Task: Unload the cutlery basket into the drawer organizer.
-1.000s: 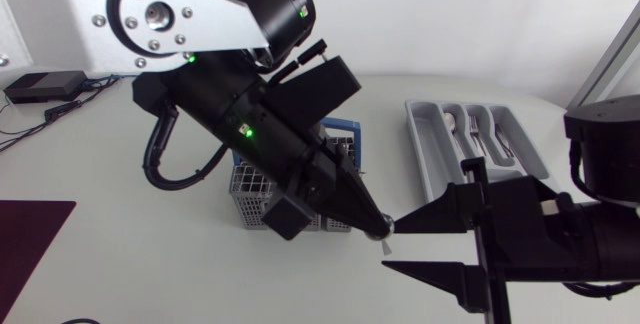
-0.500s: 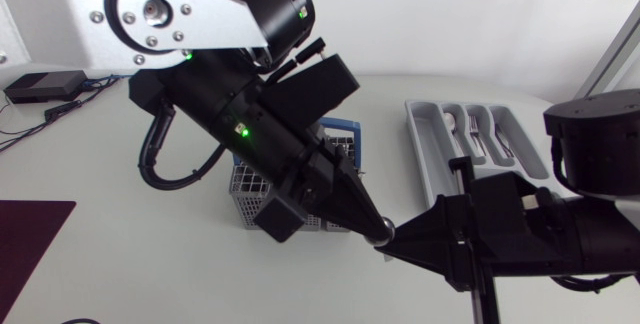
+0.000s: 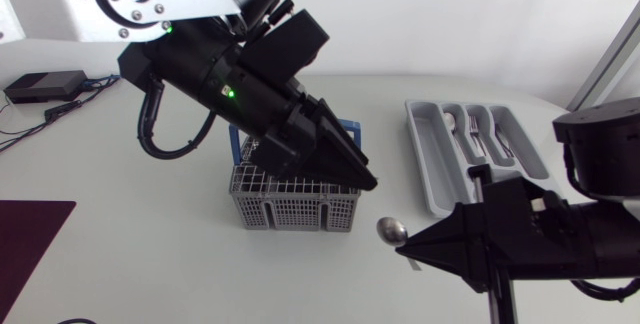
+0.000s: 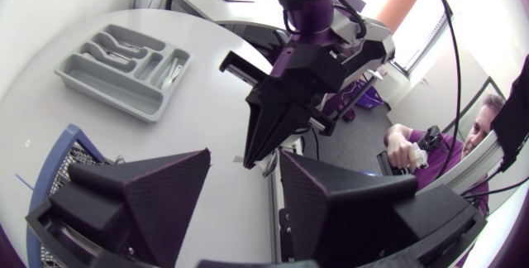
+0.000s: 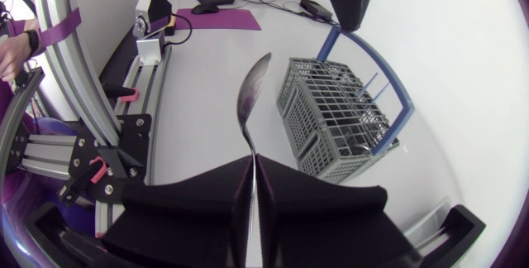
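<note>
The spoon (image 3: 391,230) has changed hands. A second ago the left gripper (image 3: 366,180) held it out at 4 o'clock of the basket (image 3: 295,207), with the right gripper (image 3: 402,252) spread wide on either side. Half a second ago the right fingers were closing in while the left ones still held on.

Now the left arm has let go and drawn back towards 10 o'clock. Its gripper hangs over the basket's near rim, and the left wrist view shows its fingers apart with nothing between them. The right fingers (image 5: 190,193) press on the spoon's handle from both sides. The bowl juts out past their tips over the worktop (image 3: 150,254), just off the basket's 4 o'clock corner.

So the handover looks complete, and the spoon now sits with the arm nearer the organizer (image 3: 424,154), which lies at about 1 o'clock from the spoon. Forks and spoons already lie in its slots. What seems left for this piece is the carry to the spoon slot and the release.

The grip is high on the handle with a short overhang, but the spoon may swivel on the way. The left arm is free for the next piece. Whether the basket still holds any I cannot tell, since the arm covers much of it.
</note>
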Controlling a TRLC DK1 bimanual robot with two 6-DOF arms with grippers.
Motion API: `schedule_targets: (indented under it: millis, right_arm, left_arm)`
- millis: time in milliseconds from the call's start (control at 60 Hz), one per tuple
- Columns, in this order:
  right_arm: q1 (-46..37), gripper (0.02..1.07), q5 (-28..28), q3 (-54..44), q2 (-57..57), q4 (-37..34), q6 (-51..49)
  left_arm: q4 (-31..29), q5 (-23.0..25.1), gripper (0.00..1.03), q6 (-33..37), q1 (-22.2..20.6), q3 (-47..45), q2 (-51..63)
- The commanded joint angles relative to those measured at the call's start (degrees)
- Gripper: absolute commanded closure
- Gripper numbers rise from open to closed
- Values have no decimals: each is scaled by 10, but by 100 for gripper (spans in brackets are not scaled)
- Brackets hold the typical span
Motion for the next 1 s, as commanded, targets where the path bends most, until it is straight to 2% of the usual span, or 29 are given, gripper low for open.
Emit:
schedule_targets:
  millis: [0, 50, 67, 133, 167, 200, 233, 350, 650, 817, 983]
  right_arm:
    - [-45, 101, -4, -12, -20, -25, -45]
    - [-88, 101, -8, -21, -31, -42, -84]
    - [-100, 101, -9, -24, -33, -47, -94]
    - [-165, 101, -22, -37, -38, -63, -150]
    - [-201, 101, -24, -46, -37, -65, -181]
    - [-221, 101, -28, -49, -34, -65, -197]
    - [-271, 101, -43, -57, -25, -68, -238]
    - [-388, 101, -75, -63, 27, -67, -344]
    - [-541, 101, -101, -20, 202, -44, -503]
    - [-585, 102, -102, 32, 288, -33, -538]
    - [-607, 102, -89, 70, 359, 20, -552]
  left_arm:
    - [28, -10, 17, -34, 16, 10, 12]
    - [43, -35, 17, -42, 17, 5, 12]
    - [64, -67, 17, -58, 16, -1, 13]
    - [88, -110, 17, -70, 9, -13, 14]
    - [106, -149, 17, -83, -1, -22, 16]
    - [110, -158, 17, -85, -5, -25, 17]
    - [117, -200, 17, -91, -16, -27, 26]
    - [118, -282, 17, -107, -46, -24, 58]
    - [116, -382, 17, -142, -71, 8, 118]
    - [112, -424, 17, -153, -81, 27, 138]
    - [106, -470, 17, -165, -92, 49, 162]
